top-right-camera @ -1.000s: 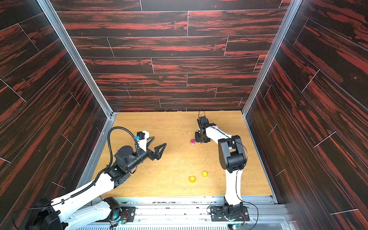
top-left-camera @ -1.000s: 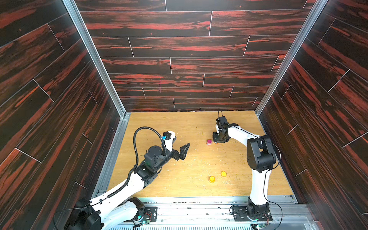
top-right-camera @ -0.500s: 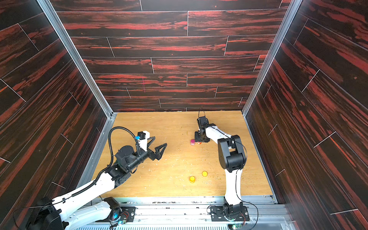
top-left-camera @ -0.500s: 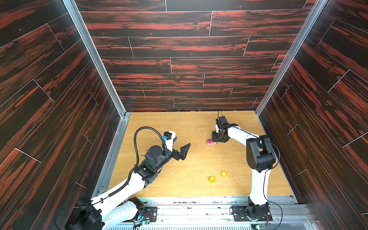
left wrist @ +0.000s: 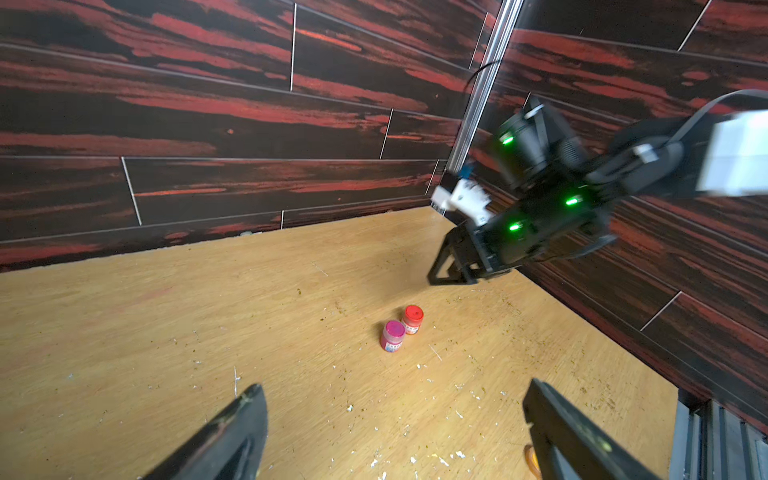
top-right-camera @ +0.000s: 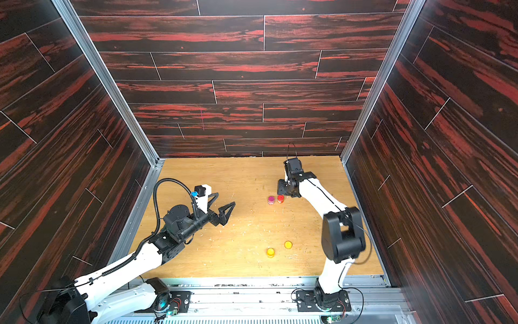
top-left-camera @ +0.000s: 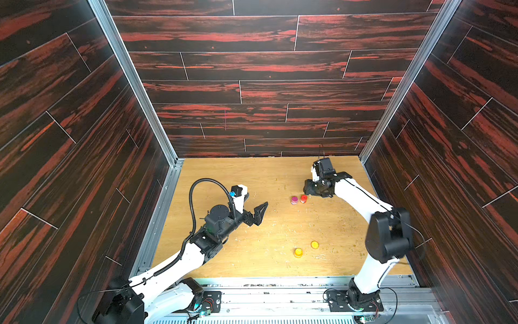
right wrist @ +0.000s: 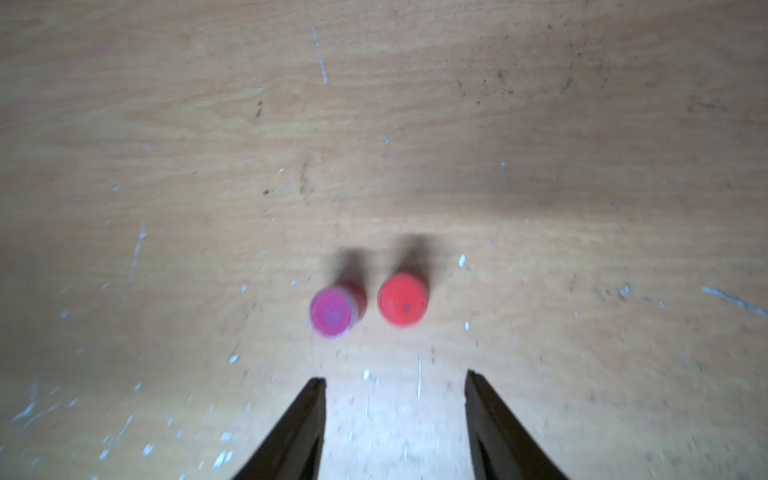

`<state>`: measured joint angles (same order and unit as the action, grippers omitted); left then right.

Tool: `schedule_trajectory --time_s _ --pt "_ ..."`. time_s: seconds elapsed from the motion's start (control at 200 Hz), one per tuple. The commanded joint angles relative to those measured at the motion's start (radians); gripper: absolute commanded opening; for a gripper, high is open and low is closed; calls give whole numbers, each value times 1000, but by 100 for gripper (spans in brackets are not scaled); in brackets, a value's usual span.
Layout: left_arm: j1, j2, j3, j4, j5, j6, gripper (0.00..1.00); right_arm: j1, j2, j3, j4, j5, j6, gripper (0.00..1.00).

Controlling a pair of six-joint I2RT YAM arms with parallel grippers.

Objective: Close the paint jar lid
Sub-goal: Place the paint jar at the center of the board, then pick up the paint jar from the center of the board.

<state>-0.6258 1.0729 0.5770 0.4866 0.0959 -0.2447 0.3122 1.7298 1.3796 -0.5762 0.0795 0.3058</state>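
Your right gripper (right wrist: 394,376), parted and empty, hangs just beside the red jar (right wrist: 402,300), on its back-edge side; left gripper (left wrist: 395,385), agape, farther.

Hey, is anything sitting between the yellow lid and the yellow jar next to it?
Nothing visible. The yellow lid lies flat close beside the yellow jar, apart from it, with only bare table between them in both top views.

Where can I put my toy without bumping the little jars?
The widest bare patch on the table is between the left arm's fingers, the pink jar, red jar, and the yellow jar and yellow lid. The back strip by the wall is bare too. It is crowded by the right arm's fingers.
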Motion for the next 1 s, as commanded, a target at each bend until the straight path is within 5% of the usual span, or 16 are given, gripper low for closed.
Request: schedule_trajectory --time_s 0.0,0.155,0.476,0.997 --pt "8 22 -14 14 7 -5 100 7 -113 -113 -35 -129 9 57" --pt "8 41 -29 21 22 -5 100 102 -284 -280 -54 -186 -1 57" --pt "6 36 -39 -10 75 -4 100 418 -549 -580 4 -89 148 57" --pt "5 8 -55 -25 83 -5 100 587 -512 -726 38 -6 370 57"
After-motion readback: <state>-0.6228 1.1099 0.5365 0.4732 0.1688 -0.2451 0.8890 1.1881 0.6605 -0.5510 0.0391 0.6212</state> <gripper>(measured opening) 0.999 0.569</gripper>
